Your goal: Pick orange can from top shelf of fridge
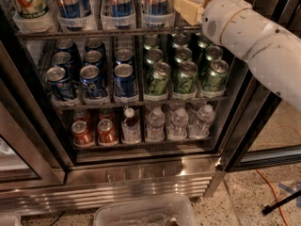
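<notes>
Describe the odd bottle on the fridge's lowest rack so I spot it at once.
In the fridge, drop to the lowest rack, under the green cans. The bottle stands between the red cans on its left and clear water bottles on its right; only it has a white cap over a dark body. The gripper is up at the top shelf.

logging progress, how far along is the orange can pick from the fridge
Done: the beige two-finger gripper is at the right end of the wire top shelf with clear plastic bins in the stainless-steel fridge. In hand: closing the gripper for the copper-orange can. Left: grasp it, lift it out.
</notes>
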### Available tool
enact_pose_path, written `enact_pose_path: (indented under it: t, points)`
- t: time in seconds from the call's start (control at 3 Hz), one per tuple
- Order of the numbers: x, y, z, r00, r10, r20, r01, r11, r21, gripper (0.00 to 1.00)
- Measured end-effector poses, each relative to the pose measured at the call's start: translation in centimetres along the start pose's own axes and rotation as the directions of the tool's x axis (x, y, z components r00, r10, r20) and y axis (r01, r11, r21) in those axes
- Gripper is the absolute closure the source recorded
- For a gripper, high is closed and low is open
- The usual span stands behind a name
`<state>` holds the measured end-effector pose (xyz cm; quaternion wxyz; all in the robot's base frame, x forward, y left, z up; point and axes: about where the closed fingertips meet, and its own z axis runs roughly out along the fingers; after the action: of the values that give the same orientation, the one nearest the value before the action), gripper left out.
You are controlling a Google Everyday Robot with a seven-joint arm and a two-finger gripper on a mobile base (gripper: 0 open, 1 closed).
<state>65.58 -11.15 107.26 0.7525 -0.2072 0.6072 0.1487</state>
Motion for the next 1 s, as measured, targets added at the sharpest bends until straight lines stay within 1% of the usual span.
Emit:
enact_pose_path:
  t: [0.67, 1.0]
  points:
    - [0.00, 0.01, 0.01, 1.000, 0.000, 0.000, 0.000, 1.0000, 0.000, 1.00]
    - [-0.11, 0.21, 0.10, 1.000, 0.000, 0.003, 0.000, 1.0000, -0.005, 1.00]
